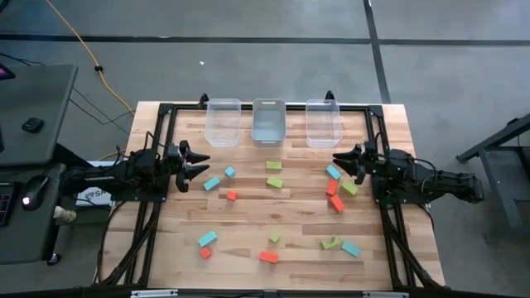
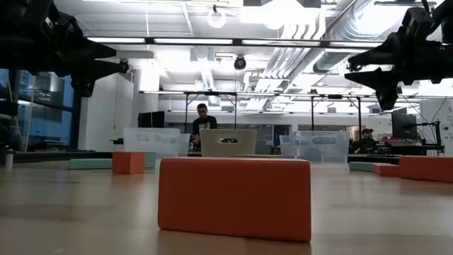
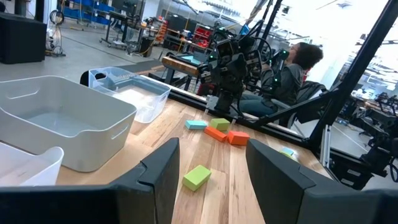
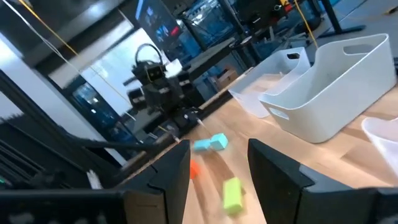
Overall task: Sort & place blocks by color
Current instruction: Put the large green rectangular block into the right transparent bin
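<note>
On the wooden bench (image 1: 273, 217) the blocks (image 1: 274, 182) lie scattered between two open, empty pincers, the left pincer (image 1: 201, 163) nearest a blue one (image 1: 212, 183) lying slanted.

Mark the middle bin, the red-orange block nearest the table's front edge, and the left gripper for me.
middle bin (image 1: 268, 132): high view, on its floor.
red-orange block (image 1: 268, 257): high view, on its top face.
left gripper (image 1: 202, 164): high view, midway between its open fingers.

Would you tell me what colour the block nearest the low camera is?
Red-orange; the block shows best in the low view.
</note>
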Motion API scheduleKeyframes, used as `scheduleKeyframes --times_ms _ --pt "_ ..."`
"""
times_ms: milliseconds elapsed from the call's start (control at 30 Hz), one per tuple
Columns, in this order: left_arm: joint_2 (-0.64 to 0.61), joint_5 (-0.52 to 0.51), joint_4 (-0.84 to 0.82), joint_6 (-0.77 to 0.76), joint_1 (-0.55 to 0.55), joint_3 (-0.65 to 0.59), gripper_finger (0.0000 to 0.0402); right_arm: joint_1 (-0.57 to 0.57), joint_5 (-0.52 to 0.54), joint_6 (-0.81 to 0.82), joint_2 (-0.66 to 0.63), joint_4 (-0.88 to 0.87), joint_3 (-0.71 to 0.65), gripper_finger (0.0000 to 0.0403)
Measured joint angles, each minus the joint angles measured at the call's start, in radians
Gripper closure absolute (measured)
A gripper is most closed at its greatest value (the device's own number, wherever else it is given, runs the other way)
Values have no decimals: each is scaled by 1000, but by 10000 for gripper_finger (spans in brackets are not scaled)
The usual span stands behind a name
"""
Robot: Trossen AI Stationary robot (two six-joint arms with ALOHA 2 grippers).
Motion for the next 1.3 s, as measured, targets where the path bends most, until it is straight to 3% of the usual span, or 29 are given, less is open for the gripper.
scheduleKeyframes --times_ms 300,533,700,967,1300 --pt "0 0 0 0 0 0 239 0 -47 85 0 209 1 252" --pt "0 0 0 0 0 0 239 0 -46 -20 12 202 132 252" --pt "0 0 1 0 0 0 239 0 -26 -95 75 -16 306 252" --pt "0 0 1 0 0 0 239 0 17 -42 273 -588 622 252" --pt "0 -5 1 0 0 0 239 0 -11 14 478 -972 857 252"
